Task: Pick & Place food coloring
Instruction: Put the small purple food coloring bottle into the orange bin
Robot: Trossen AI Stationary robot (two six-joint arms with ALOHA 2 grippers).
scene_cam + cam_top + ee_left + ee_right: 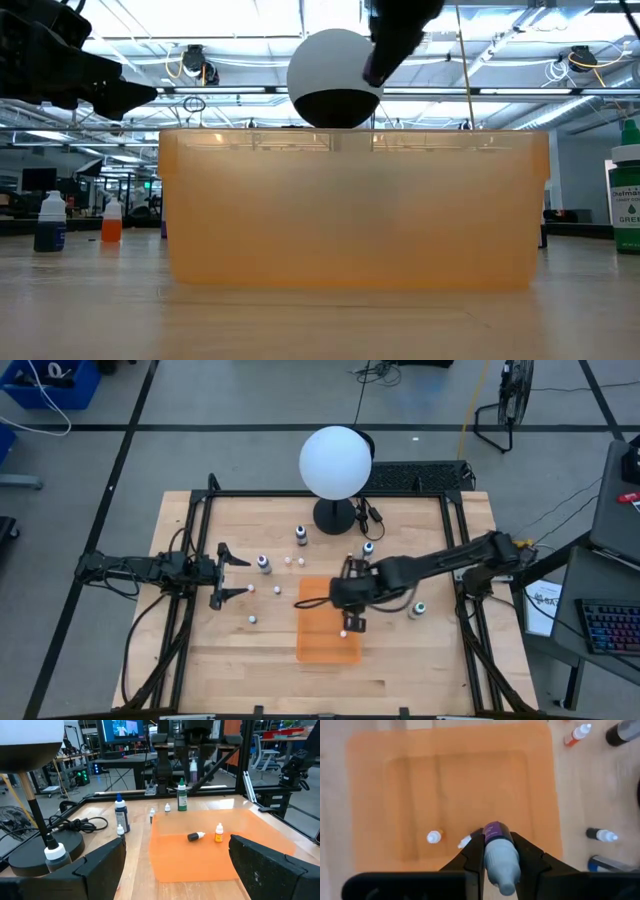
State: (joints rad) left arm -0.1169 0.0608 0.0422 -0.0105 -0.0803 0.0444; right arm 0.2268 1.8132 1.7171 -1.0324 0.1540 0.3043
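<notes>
Over the orange tray point(322, 640), my right gripper point(350, 610) is shut on a food coloring bottle point(497, 851) that has a purple label and a grey cap. In the tray, a tiny orange bottle point(219, 833) stands upright and a dark one point(196, 836) lies on its side. More bottles stand on the wood: a green one point(182, 797), a blue-capped one point(120, 815) and tiny whitish ones point(167, 808). My left gripper point(230, 575) waits open near the table's left side, touching nothing. My right gripper pinches the bottle between its two fingers point(475, 856), at the grey cap and shoulder point(502, 865). It comes from above, pointing down. The bottle is roughly upright, its purple-labelled body point(493, 831) lowest, and it is lifted clear above the tray floor.
A white globe lamp point(335, 460) on a black base stands at the far middle, and its cord point(75, 825) lies on the wood. A white-topped bottle point(55, 854) stands by the base. A black frame rail point(190, 540) runs around the table. Bare wood lies near the front edge.
</notes>
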